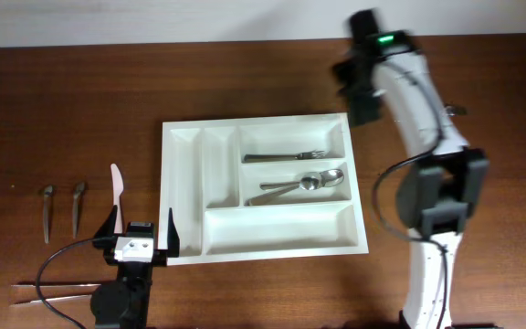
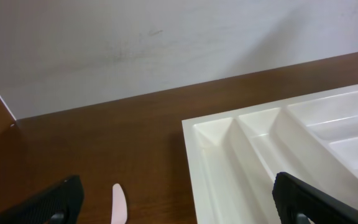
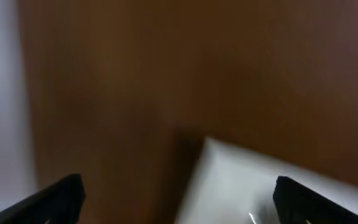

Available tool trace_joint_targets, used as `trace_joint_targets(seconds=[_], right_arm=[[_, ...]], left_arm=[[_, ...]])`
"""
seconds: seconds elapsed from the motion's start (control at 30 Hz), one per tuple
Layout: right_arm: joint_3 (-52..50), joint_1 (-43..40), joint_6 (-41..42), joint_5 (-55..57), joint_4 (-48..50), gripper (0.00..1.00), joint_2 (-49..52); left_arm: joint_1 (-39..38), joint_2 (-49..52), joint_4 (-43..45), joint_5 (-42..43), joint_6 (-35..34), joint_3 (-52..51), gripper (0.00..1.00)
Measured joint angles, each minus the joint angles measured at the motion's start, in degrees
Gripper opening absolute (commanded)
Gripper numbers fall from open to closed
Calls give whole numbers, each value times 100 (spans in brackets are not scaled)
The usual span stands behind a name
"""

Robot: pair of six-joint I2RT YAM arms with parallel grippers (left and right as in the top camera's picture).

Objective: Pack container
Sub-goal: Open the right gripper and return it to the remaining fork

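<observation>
Dark brown wood covered the table (image 1: pixel 62 110), with a pale wall behind it. At the middle lay the white tray (image 1: pixel 272 256), flat and square to the table edge.

The tray looked like moulded plastic: probably light, fairly stiff, and smooth enough to slip under a weak pinch. It was far too broad for either gripper to span, so the likely hold was a thin upright part, such as the outer rim or a divider between compartments. Tilting it would probably send the metal pieces sliding.

Of the three wide compartments, the far one held a fork (image 1: pixel 286 156). The middle one held a spoon (image 1: pixel 304 185), possibly with a second piece beside it. The near one and both narrow ones were bare.

Left of the tray, apart from it, lay a pale pink knife (image 1: pixel 116 181) and two dark utensils (image 1: pixel 47 212). Thin metal rods (image 1: pixel 53 291) lay nearer the edge, too slight to identify.

The left gripper (image 1: pixel 143 224) sat at the tray's near left corner with its fingers wide apart and holding nothing. The right gripper (image 3: pixel 179 199) was also spread and empty, over the far right corner.
</observation>
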Motion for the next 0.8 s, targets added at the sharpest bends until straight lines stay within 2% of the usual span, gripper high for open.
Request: trace_joint_targets(seconds=[0.13, 0.2, 0.3, 0.5, 0.8], right_arm=[[72, -1113, -1598, -863, 866, 99, 0], [83, -1637, -2317, -1266, 920, 99, 0], [87, -2251, -2949, -1620, 717, 99, 0], [87, -2946, -3126, -1585, 83, 99, 0], [87, -3034, -3123, -802, -168, 100, 4]], left_arm=[[0, 0, 0, 0, 0, 0, 99], [0, 0, 0, 0, 0, 0, 99], [0, 0, 0, 0, 0, 0, 99], [0, 0, 0, 0, 0, 0, 99], [0, 0, 0, 0, 0, 0, 99]])
